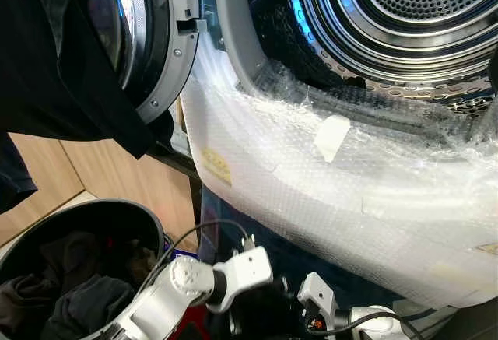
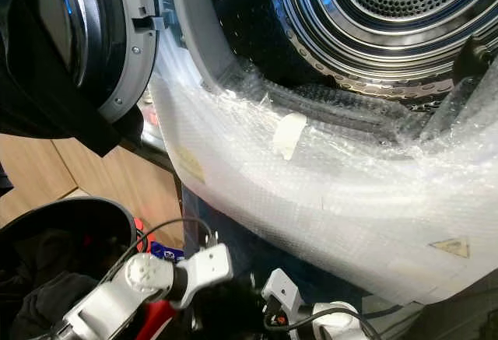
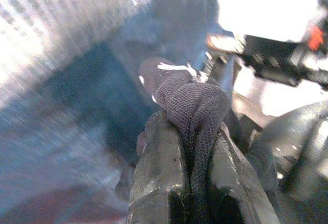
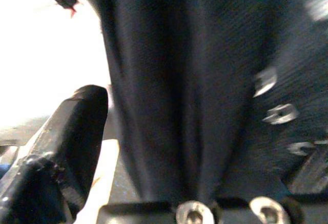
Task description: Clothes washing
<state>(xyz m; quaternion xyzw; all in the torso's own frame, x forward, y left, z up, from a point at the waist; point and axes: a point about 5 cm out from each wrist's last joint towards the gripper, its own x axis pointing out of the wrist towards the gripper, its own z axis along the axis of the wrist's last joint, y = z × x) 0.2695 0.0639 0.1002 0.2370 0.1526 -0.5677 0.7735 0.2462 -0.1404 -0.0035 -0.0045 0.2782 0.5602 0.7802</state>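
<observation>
In the left wrist view, the left gripper (image 3: 197,131) has its two black fingers (image 3: 159,178) pressed together on a fold of dark mesh-knit garment (image 3: 192,101), which bulges out past the fingertips and shows a few white marks. In the right wrist view, a dark cloth (image 4: 195,80) hangs in folds right against the right gripper; one black finger (image 4: 66,131) stands apart to one side of the fabric, the other is hidden, so whether those jaws grip the cloth cannot be told. From the head camera, the left arm (image 1: 183,282) is bent low in front of the washing machine, its wrist turned toward the middle, and the right arm (image 1: 366,320) lies low beside it. Above them the drum (image 1: 405,13) is open, its front lip wrapped in bubble wrap (image 1: 327,184). The round door (image 1: 152,36) stands open to the left with a black garment (image 1: 54,60) draped over it. A dark laundry basket (image 1: 117,212) of dark clothes (image 1: 78,285) sits at lower left.
</observation>
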